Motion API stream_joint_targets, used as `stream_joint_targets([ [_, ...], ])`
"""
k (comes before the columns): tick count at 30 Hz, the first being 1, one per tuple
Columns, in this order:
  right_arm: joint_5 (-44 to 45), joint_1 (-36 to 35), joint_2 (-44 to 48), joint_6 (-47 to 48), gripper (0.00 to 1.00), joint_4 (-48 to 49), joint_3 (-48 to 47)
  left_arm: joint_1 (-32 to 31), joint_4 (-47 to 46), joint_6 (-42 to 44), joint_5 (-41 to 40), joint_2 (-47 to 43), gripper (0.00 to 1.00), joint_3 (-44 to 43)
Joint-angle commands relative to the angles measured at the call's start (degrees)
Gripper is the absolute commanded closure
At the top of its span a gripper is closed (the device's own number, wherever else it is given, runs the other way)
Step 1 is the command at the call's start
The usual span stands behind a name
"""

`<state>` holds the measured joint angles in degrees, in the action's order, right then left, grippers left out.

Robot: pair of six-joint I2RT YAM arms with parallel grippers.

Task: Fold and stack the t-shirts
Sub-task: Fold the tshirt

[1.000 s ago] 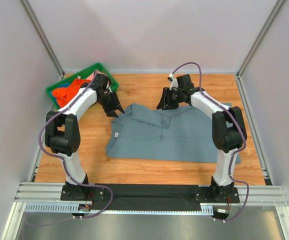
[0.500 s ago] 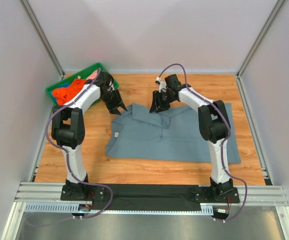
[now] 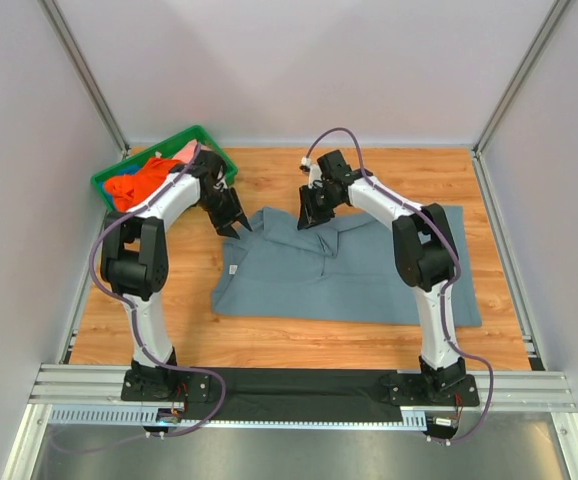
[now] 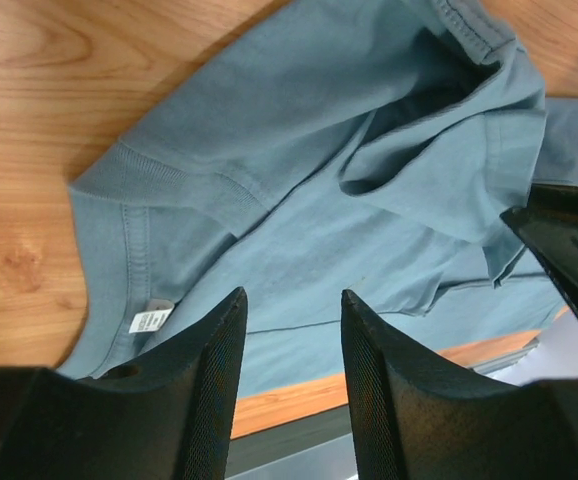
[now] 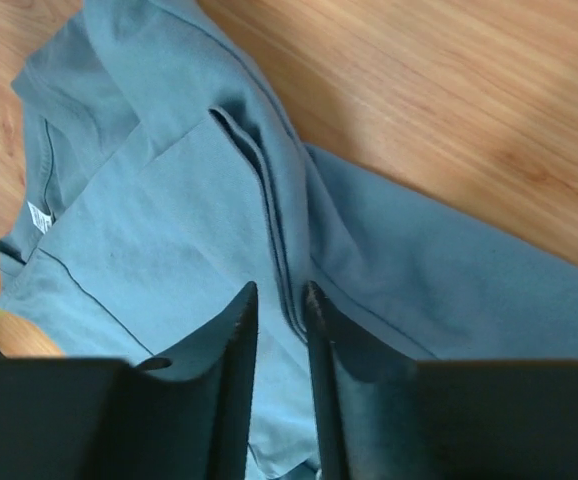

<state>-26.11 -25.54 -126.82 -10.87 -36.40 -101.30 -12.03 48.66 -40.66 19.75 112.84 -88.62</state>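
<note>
A slate grey-blue t-shirt (image 3: 359, 275) lies spread on the wooden table, rumpled along its far edge, with a white neck label (image 3: 233, 270). My left gripper (image 3: 240, 227) is open and empty over the shirt's far left corner; in the left wrist view (image 4: 289, 295) the shirt (image 4: 299, 170) and its label (image 4: 149, 320) lie below it. My right gripper (image 3: 305, 220) hovers over a raised fold on the far edge. In the right wrist view (image 5: 281, 288) its jaws stand narrowly apart above that fold (image 5: 269, 200). An orange t-shirt (image 3: 134, 185) and a pale pink one (image 3: 183, 151) lie in the bin.
A green plastic bin (image 3: 107, 176) stands at the far left corner of the table. The right gripper's fingers (image 4: 569, 250) show at the right edge of the left wrist view. Grey walls and metal posts enclose the table. Bare wood (image 3: 269, 165) lies beyond the shirt.
My right gripper has moved left along the shirt's far edge toward the fold. My left gripper has shifted only slightly near the shirt's far left corner. The shirt has not visibly moved.
</note>
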Motion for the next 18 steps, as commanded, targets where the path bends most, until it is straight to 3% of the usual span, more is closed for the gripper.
stream_joint_targets([
  [1,3.52,-2.40,4.83,1.38,0.71,-1.39,0.22,-0.01,0.47,-0.20,-0.32,-4.38,0.50,1.08],
  [11,8.96,-5.22,5.36,0.33,0.65,0.19,3.21,-0.01,-1.20,0.23,0.99,-6.49,0.50,4.68],
  [18,11.95,-5.57,6.85,-0.29,0.65,0.28,3.21,-0.18,-12.17,-3.35,8.45,-5.00,0.50,5.13],
])
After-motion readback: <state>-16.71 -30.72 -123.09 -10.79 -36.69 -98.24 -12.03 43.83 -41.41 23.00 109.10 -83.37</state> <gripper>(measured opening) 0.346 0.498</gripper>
